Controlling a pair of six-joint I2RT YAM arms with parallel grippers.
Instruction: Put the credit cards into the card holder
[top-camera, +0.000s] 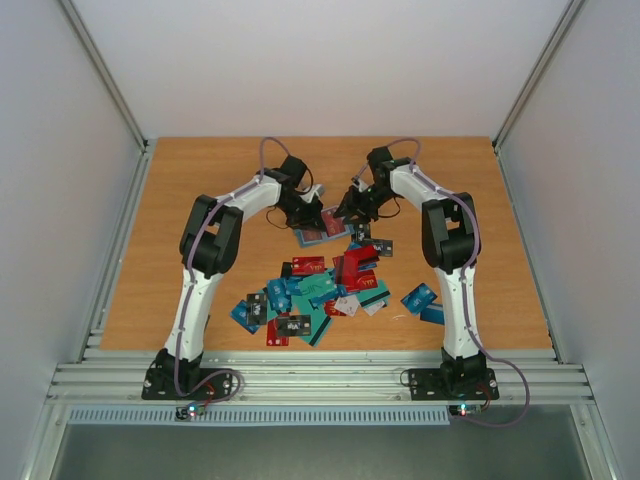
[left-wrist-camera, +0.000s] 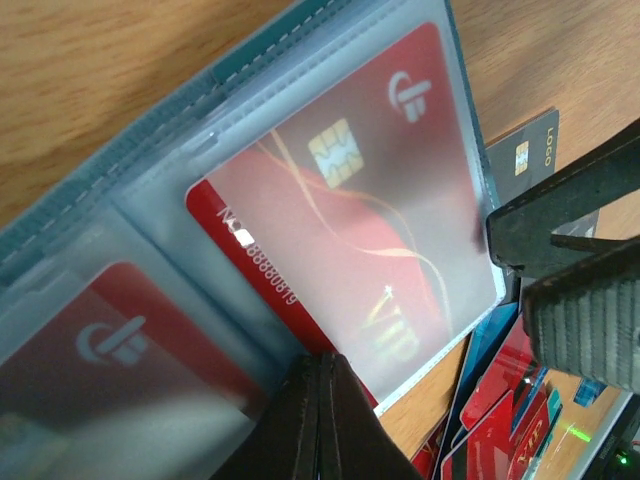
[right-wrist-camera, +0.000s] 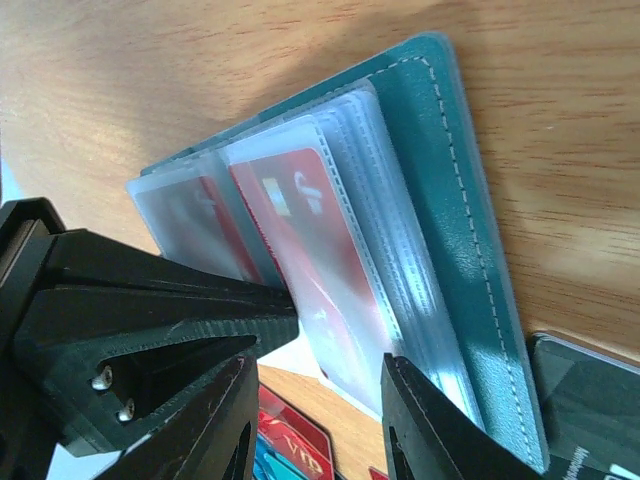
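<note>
Meanwhile, the card holder (top-camera: 322, 227) lies open at the far middle of the bench (top-camera: 180, 200), a red card (left-wrist-camera: 350, 230) half-seated in a clear sleeve, its long axis running out toward the left fingers (left-wrist-camera: 318, 420), clenched on its near edge. The right fingers (right-wrist-camera: 310, 400) straddle the sleeve stack, parted. Loose credit cards (top-camera: 320, 295) wait nearer both arms.

The red card (left-wrist-camera: 340, 230) in the holder's clear sleeve reads "VIP" in gold, with white digits "8888081" partly visible. A black card (left-wrist-camera: 525, 150) beside it says "LOGO".
</note>
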